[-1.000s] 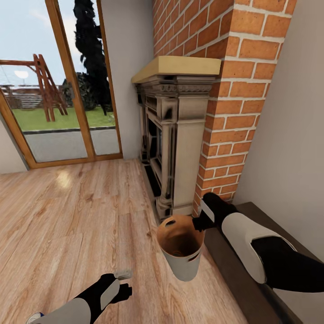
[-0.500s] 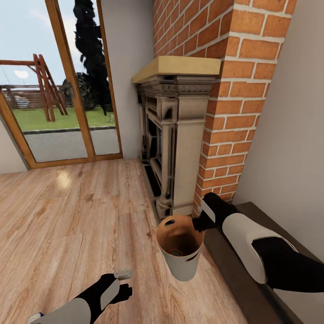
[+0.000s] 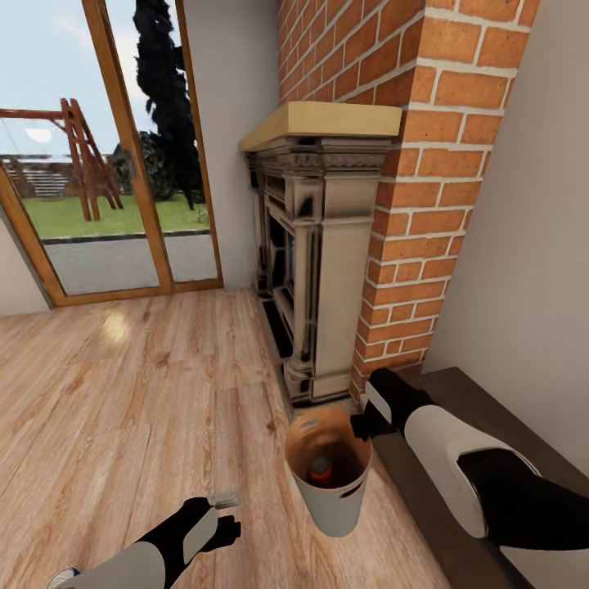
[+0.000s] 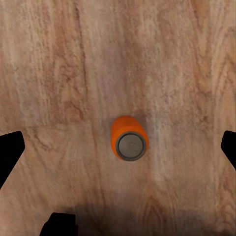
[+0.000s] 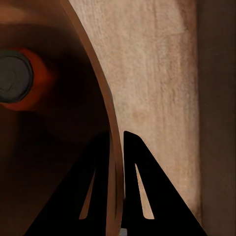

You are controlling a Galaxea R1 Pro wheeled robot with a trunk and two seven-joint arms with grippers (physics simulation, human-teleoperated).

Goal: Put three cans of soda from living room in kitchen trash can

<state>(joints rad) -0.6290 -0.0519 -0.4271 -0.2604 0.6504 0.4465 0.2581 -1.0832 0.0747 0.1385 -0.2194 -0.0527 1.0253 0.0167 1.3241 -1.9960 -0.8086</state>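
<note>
Down by the brick fireplace [image 3: 384,188], you've got the tash can [image 3: 339,499] pinched at its rim by your right gripper [image 3: 358,427], and it hangs off the wood floor [image 3: 139,384] with its mouth tipped slightly toward the camera. The right wrist view shows it plainly: the two dark fingers [image 5: 140,187] close on the thin brown wall [image 5: 105,113], one inside, one outside. Inside the bin sits one orange can [image 3: 320,469], silver top showing [image 5: 14,78].

Your left gripper [image 3: 222,523] hovers high over the planks, fingers spread wide and holding nothing. Straight beneath it, the left wrist view finds a second orange can [image 4: 129,139] standing upright on the floor, dead centre between the finger tips at the frame's edges.

That's your step, I'd say: get this can up and into the bin. Come straight down so the fingers straddle the body, not the lid, and close around the middle; a can this smooth could tip or squirt out if you catch it high. Keep the right arm steady meanwhile, because a rim pinch looks like a thin hold and the bin could swing or slip. The dark blue can I can't spot from here.
</note>
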